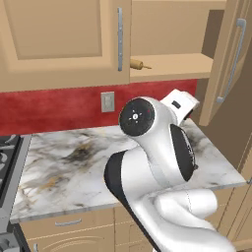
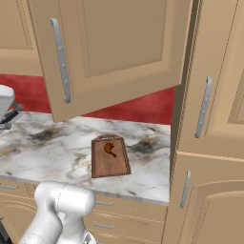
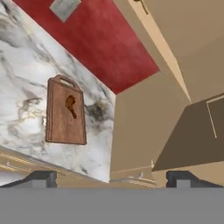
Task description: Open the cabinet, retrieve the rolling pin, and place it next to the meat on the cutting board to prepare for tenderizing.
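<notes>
The rolling pin [image 1: 140, 64] lies on the shelf of the opened cabinet [image 1: 172, 61], above and well apart from the gripper [image 3: 111, 177], whose jaws stand wide apart with nothing between them. It looks like a light, stiff wooden cylinder, likely to roll; the thick middle barrel seems the safest hold, not the thin handles. Below the gripper, the meat [image 3: 71, 105] rests on the cutting board [image 3: 57, 120] on the counter [image 3: 19, 65].

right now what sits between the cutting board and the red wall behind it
Nothing: in the right base view only bare marble counter lies between the cutting board and the red wall.
</notes>
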